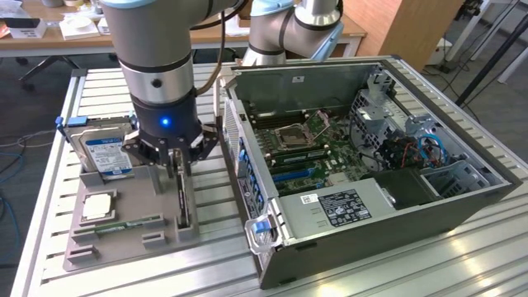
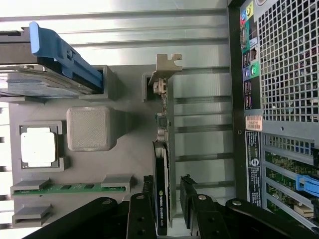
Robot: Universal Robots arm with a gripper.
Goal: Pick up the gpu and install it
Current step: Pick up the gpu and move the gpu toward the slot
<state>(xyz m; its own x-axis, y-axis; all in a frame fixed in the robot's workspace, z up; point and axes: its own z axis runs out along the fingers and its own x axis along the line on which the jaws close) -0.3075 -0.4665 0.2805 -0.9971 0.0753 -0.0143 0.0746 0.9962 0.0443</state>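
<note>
The gpu [image 1: 183,207] is a thin black card that stands on edge in a slot of the grey holder tray [image 1: 123,244], right beside the open computer case [image 1: 462,204]. In the wrist view the gpu [image 2: 162,164] runs lengthwise, and its pale metal bracket [image 2: 167,67] is at the end away from me. My gripper [image 1: 177,170] hangs straight above the card's middle. It is open: the gripper [image 2: 167,184] has one dark finger on each side of the card, and a small gap shows on the case side.
The tray also holds a silver hard drive with a blue label [image 1: 103,151], a CPU [image 1: 97,205] and a green memory stick [image 1: 123,226]. The case lies open with its motherboard [image 1: 305,148] exposed. A second arm [image 1: 281,31] stands behind it.
</note>
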